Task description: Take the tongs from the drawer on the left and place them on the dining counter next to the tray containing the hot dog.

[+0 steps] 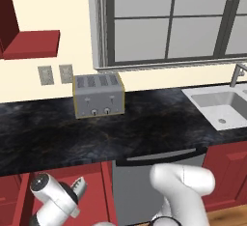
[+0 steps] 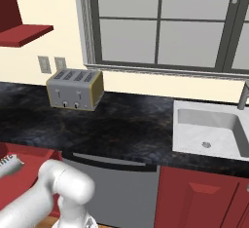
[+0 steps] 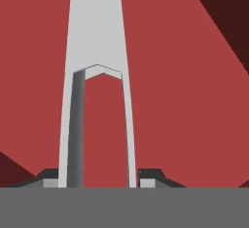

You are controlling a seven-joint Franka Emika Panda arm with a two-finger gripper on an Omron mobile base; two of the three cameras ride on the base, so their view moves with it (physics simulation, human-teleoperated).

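Silver-grey tongs run up between the hand's two dark fingertips, which sit close against their arms, gripping them. Behind them is the red floor of the drawer. Beyond, a toaster stands on the black countertop

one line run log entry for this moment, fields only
phase: grasp in drawer | gripper: shut on tongs | tongs: between gripper fingertips, over red drawer floor | dining counter placement: not yet done
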